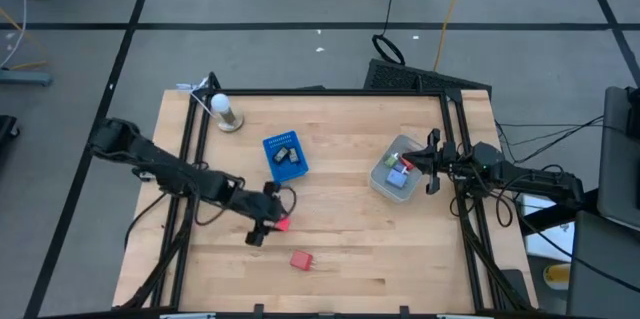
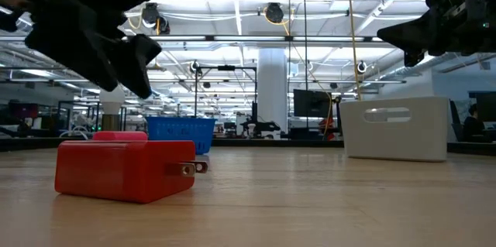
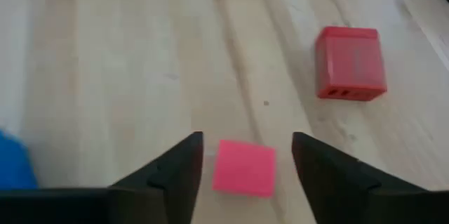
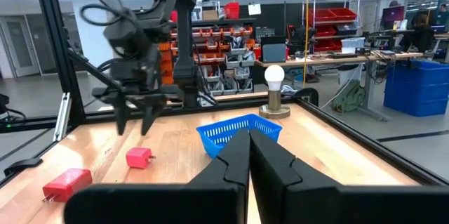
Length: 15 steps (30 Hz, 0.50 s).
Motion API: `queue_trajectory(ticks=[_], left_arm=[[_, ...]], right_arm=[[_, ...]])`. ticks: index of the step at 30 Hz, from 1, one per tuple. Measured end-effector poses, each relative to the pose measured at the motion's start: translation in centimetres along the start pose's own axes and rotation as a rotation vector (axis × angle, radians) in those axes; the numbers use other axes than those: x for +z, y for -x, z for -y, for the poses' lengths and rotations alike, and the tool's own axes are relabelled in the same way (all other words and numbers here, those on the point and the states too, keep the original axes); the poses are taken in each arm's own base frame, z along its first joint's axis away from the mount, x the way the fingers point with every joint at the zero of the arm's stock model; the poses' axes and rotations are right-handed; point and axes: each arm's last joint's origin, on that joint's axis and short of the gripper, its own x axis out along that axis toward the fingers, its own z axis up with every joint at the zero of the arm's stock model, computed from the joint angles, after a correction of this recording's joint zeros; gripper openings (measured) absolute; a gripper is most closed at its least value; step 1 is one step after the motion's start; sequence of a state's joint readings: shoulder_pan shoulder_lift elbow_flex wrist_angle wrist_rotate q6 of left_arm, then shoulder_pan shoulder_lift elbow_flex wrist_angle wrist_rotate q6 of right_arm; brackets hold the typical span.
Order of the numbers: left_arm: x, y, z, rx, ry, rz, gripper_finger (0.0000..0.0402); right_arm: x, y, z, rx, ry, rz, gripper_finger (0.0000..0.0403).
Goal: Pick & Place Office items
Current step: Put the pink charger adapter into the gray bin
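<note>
A small pink block (image 3: 243,171) lies flat on the wooden table, left of centre near the front. My left gripper (image 3: 247,143) hangs open a little above it, slanting down, one finger on either side of it without touching; the right wrist view shows this gripper (image 4: 133,127) clear above the block (image 4: 140,157). A red plug-in charger block (image 1: 301,260) lies flat nearer the front edge, its prongs (image 2: 194,168) pointing sideways. My right gripper (image 4: 249,155) is shut on nothing, held level with its fingertips over the grey bin (image 1: 395,174).
A blue basket (image 1: 285,156) holding black bits stands at mid-table. The grey bin holds several small coloured pieces. A lamp with a white bulb (image 1: 226,111) stands at the far left corner. Black frame posts (image 1: 190,149) run along both table sides. Bare wood lies at centre and front right.
</note>
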<state>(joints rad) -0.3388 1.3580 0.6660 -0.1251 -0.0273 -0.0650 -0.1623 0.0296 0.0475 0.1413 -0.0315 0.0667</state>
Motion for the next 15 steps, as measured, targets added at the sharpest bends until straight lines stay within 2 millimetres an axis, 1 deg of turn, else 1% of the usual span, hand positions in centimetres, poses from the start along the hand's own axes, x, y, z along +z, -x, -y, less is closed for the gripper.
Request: queue_trajectory(ticks=[4,7,12,15], left_arm=[[0.4,-1.1,1.0,0.002,-0.043,-0.020,0.0258],[0.2,-1.8,1.1,0.011,-0.061,-0.046,0.0277],[-0.4,-2.5,1.0,0.051,-0.065,-0.094,0.0301],[-0.5,-2.6,1.0,0.055,-0.065,-0.102,0.0309]], right_arm=[[0.0,0.0,0.0,0.000,0.000,0.000,0.0004],[-0.1,0.0,0.0,0.000,0.000,-0.005,0.0004],[-0.1,-0.1,0.0,-0.001,0.000,-0.012,0.0004],[-0.2,-0.1,0.0,-0.002,0.000,-0.020,0.0004]])
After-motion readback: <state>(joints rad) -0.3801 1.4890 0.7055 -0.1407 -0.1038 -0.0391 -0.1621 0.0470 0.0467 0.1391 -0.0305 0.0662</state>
